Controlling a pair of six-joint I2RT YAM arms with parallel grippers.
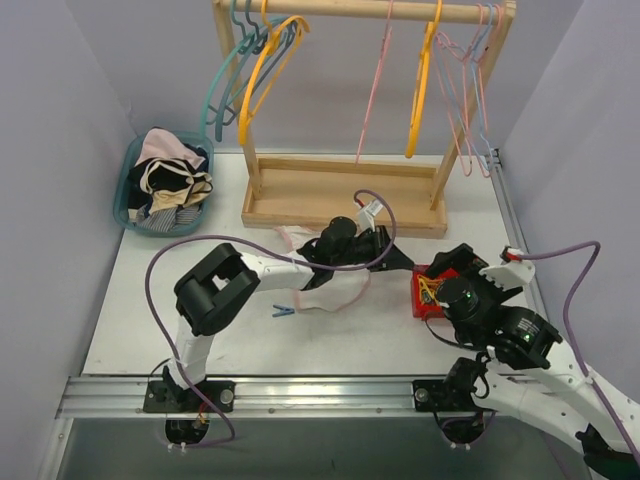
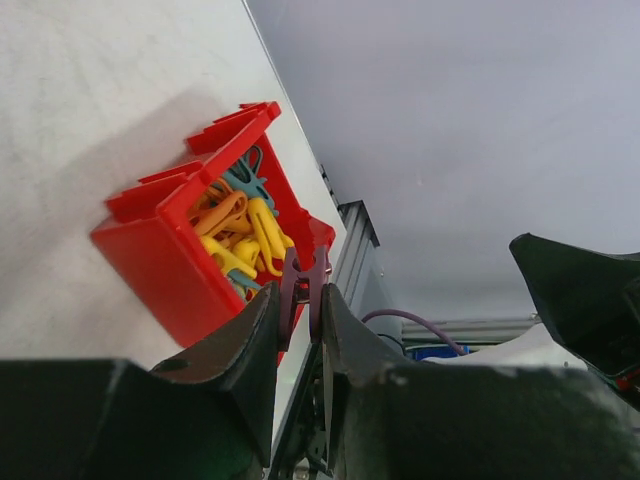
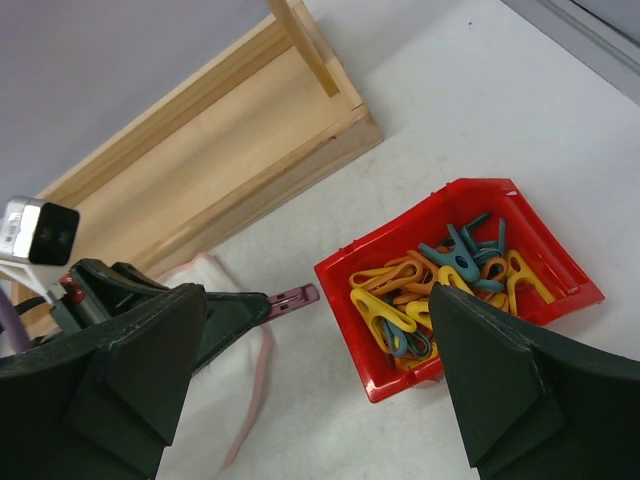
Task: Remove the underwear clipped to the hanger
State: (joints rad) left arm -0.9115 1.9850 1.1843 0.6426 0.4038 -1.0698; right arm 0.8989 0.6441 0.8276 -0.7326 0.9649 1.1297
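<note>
Left gripper [image 2: 303, 305] fills the bottom of its wrist view, jaws narrow, pinching a purple clip [image 2: 303, 285] by one end. The clip's free end pokes out past the fingertips. Just beyond it is a red bin [image 2: 160, 260] full of yellow, orange and teal clips [image 2: 262, 225]. The right wrist view shows the purple clip [image 3: 293, 296] tip near the bin's left wall, not over it.

Right gripper [image 3: 320, 300] is spread wide, holding nothing, hanging over the bin's back right part. Its fingers [image 3: 520, 390] frame the bin [image 3: 420, 222].

Pale brief [image 1: 338, 292] lies flat on the table [image 1: 150, 330] left of the bin, right under the left gripper [image 1: 400, 262], pink edging along it. The right wrist view has the pale brief [image 3: 225, 350] too, left of the bin. Black brief: cannot pick it out.

Blue clip [image 1: 283, 311] lies loose on the table, further left of the bin, beside the brief. Wooden rack [image 1: 340, 195] stands behind the bin, coloured hangers [image 1: 262, 70] on its rail. Basket [image 1: 124, 190] of clothes sits far left of the bin, at the table's back corner.
</note>
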